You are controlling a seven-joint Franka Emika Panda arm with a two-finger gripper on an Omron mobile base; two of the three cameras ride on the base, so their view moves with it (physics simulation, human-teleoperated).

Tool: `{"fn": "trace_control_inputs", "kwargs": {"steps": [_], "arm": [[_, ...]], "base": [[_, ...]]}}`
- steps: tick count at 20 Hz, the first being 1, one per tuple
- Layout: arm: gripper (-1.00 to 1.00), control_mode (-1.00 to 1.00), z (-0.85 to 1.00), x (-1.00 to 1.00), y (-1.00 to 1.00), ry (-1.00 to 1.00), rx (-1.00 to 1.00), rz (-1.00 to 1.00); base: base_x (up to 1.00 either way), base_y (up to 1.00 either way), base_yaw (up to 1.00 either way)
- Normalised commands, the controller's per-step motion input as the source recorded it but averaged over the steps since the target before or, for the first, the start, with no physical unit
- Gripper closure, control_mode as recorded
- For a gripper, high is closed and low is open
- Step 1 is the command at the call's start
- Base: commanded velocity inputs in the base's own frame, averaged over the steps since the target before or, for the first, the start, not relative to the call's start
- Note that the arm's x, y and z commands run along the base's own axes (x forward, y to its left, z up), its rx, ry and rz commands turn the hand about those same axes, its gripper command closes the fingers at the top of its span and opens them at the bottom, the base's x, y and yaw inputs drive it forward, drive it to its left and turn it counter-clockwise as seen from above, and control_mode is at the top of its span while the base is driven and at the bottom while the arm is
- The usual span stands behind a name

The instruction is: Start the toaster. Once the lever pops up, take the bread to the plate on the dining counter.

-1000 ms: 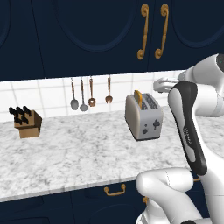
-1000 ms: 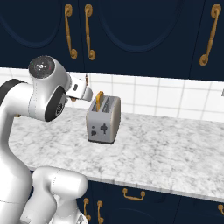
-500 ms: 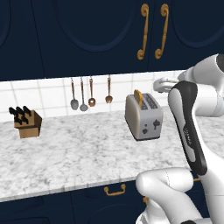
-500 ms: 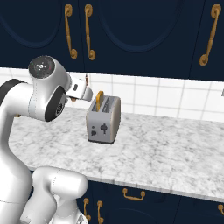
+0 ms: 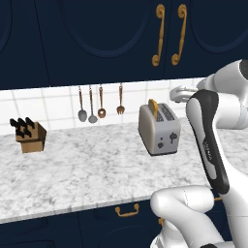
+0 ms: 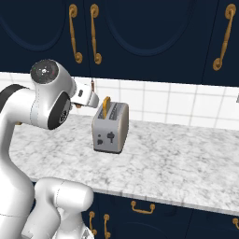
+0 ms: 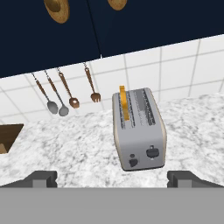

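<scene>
The silver-grey toaster [image 5: 159,128] [image 6: 111,128] [image 7: 139,131] stands on the marbled wall counter [image 5: 87,169], its dark-control end panel facing me. A golden slice of bread [image 5: 153,106] [image 6: 107,107] [image 7: 124,103] sticks up on edge from the left slot. On the end panel, the lever [image 7: 133,162] is the larger dark tab right of the small knob. My gripper [image 7: 113,177] is open with nothing between its fingers. It hovers above and in front of the toaster, apart from it. The plate and the dining counter are out of view.
A wooden knife block [image 5: 30,137] sits at the counter's far left. Several utensils [image 5: 100,104] [image 7: 65,94] hang on the white tiled backsplash behind the toaster. Navy cabinets with brass handles [image 5: 168,34] hang above. Bare marbled counter lies on both sides of the toaster.
</scene>
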Motion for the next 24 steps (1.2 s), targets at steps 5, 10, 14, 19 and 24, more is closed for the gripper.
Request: {"fn": "trace_control_inputs", "kwargs": {"steps": [5,10,14,19,24], "arm": [[-1.00,-1.00,0.00,0.00,0.00,0.00,0.00,0.00],[-1.00,-1.00,0.00,-0.06,0.00,0.00,0.00,0.00],[-1.00,-1.00,-0.09,-0.40,0.00,0.00,0.00,0.00],[-1.00,-1.00,-0.36,-0.10,0.00,-0.03,-0.04,-0.01],[-1.00,-1.00,-0.45,0.28,0.00,0.00,-0.03,-0.02]], "base": [[0.00,0.00,0.00],[0.00,0.00,0.00],[0.00,0.00,0.00],[0.00,0.00,0.00],[0.00,0.00,0.00]]}}
